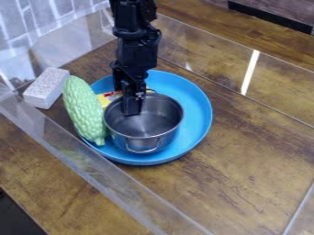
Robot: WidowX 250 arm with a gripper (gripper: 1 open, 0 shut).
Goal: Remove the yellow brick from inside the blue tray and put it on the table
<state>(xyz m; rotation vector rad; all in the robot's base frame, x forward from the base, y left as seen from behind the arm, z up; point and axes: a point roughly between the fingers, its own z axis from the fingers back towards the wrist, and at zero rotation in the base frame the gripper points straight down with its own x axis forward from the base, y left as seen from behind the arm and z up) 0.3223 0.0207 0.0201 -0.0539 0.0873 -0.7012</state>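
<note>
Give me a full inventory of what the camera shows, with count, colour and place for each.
Steel pot: one, shiny silver, inside the blue tray.
Blue tray: one, bright blue, on the table.
Yellow brick: one, yellow with red and white on it, in the tray by the pot, partly hidden.
Bumpy oval thing: one, green, leaning at the tray's edge beside the pot.
Speckled block: one, grey-white, on the table just outside the tray.
Table: one, brown wood grain, under everything.
Robot arm: one, black, reaching in from the top; end effector by the brick.
</note>
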